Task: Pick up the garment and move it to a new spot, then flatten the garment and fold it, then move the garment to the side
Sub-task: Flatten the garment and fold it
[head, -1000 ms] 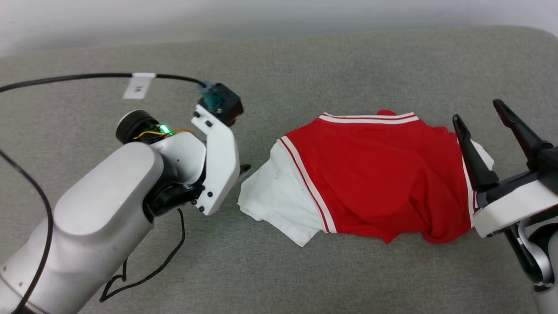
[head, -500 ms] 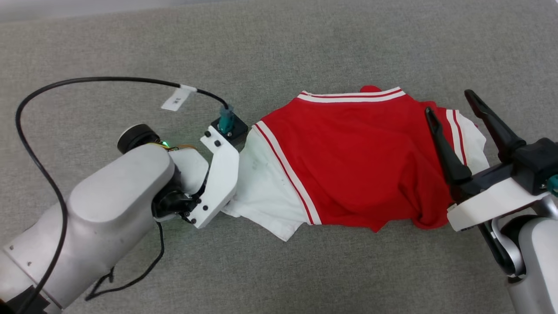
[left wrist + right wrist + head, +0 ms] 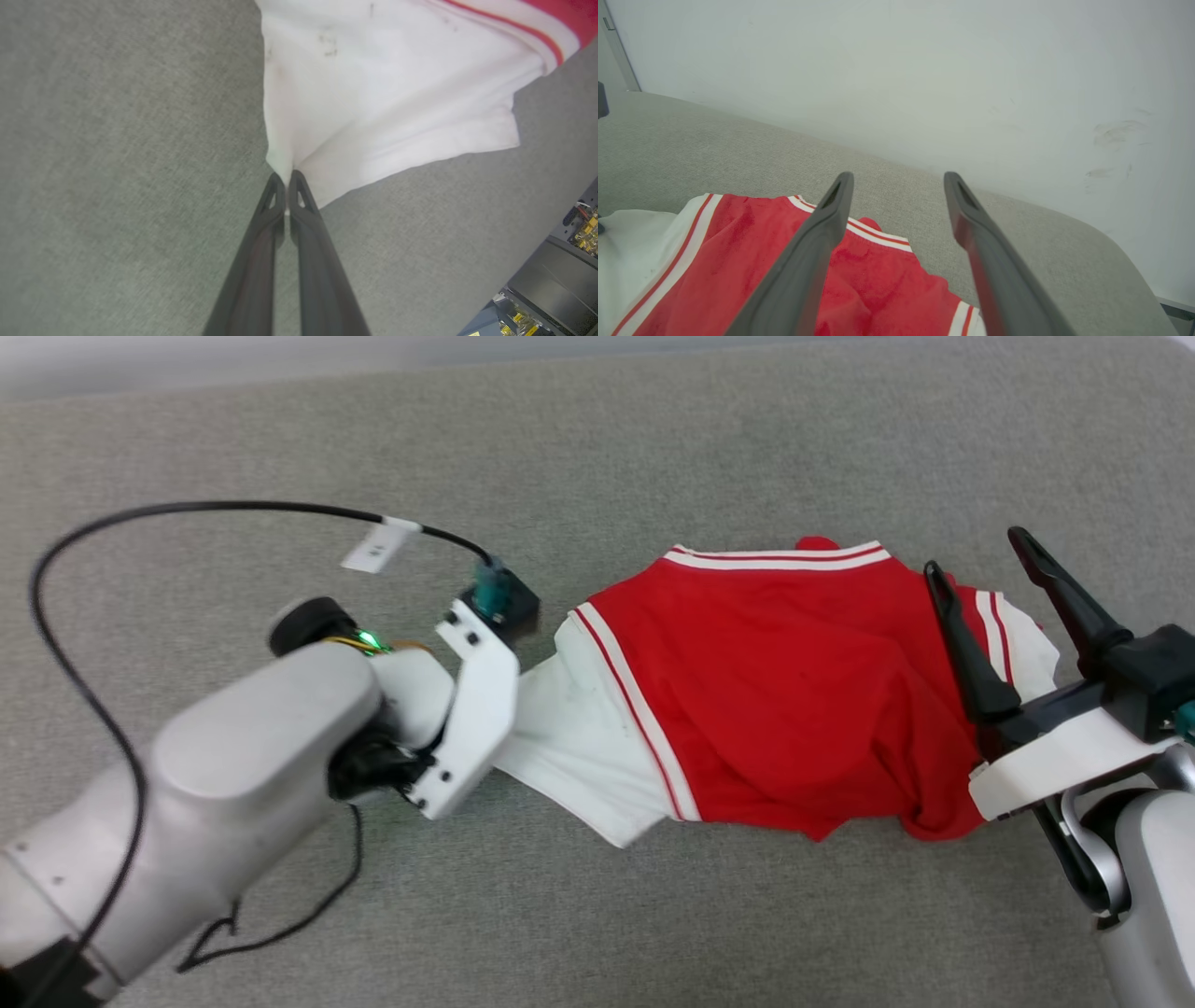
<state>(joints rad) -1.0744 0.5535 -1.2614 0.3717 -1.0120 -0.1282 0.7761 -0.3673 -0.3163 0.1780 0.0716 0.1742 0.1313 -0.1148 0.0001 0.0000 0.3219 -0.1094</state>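
A grey upholstered surface (image 3: 653, 448) spreads across the head view, and in the right wrist view its rounded far edge meets a pale wall (image 3: 924, 70). The left arm (image 3: 233, 775), white and bulky, reaches in from the lower left.

The shirt (image 3: 784, 691) lies crumpled on the surface, right of centre in the head view. Its red body is bunched in folds and its striped trim runs along the far edge. One white sleeve (image 3: 579, 737) is drawn out towards the left arm and narrows to a point under the wrist.

The right gripper (image 3: 974, 551) hangs over the shirt's right end with its fingers spread wide and nothing between them. In its own wrist view the fingers point past the shirt towards the wall.

The left gripper (image 3: 286, 179) is pinched tight on the edge of the white sleeve, and the cloth fans out from its fingertips.

A black cable (image 3: 205, 507) arcs over the surface to the left wrist. It carries a small white tag (image 3: 378, 546).
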